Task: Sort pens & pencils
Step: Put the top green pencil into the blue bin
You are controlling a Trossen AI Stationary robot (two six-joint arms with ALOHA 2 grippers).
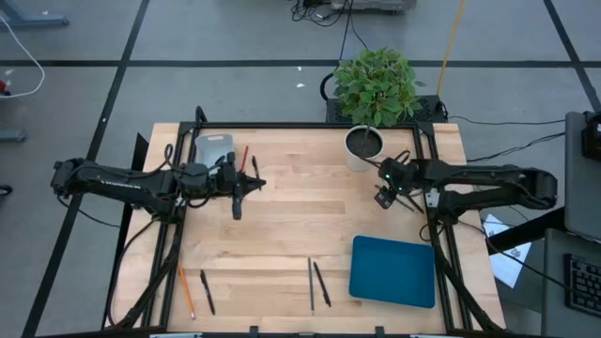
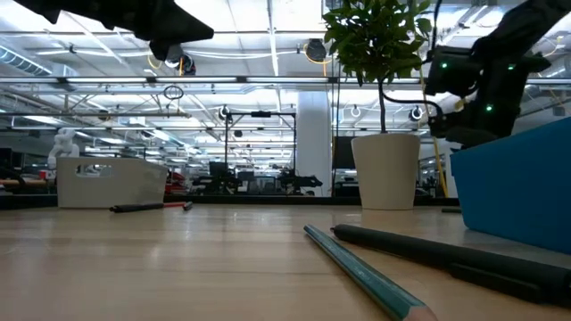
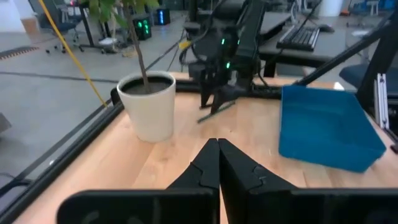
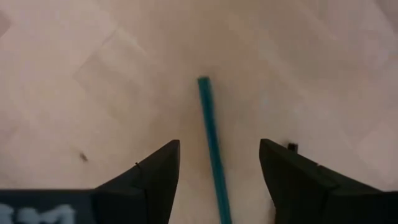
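Observation:
A green pencil (image 4: 207, 112) lies flat on the wood at the table's right. My right gripper (image 4: 219, 144) hangs above it, pointing down and open, with one finger on each side and clear of it; in the high view this gripper (image 1: 384, 198) partly hides the pencil. My left gripper (image 3: 218, 146) is shut on nothing and held level above the table's left half (image 1: 260, 184). Near the front edge lie an orange pencil (image 1: 186, 292), a black pen (image 1: 207, 292), a second green pencil (image 1: 311, 283) and another pen (image 1: 322, 284). A red pencil (image 1: 244, 158) and a pen (image 1: 255, 167) lie at the far left.
A blue tray (image 1: 394, 270) sits at the front right, close to my right arm. A white pot (image 1: 362, 147) with a green plant stands at the far edge, just beyond my right gripper. A grey container (image 1: 214, 149) stands at the far left. Bare wood fills the table's middle.

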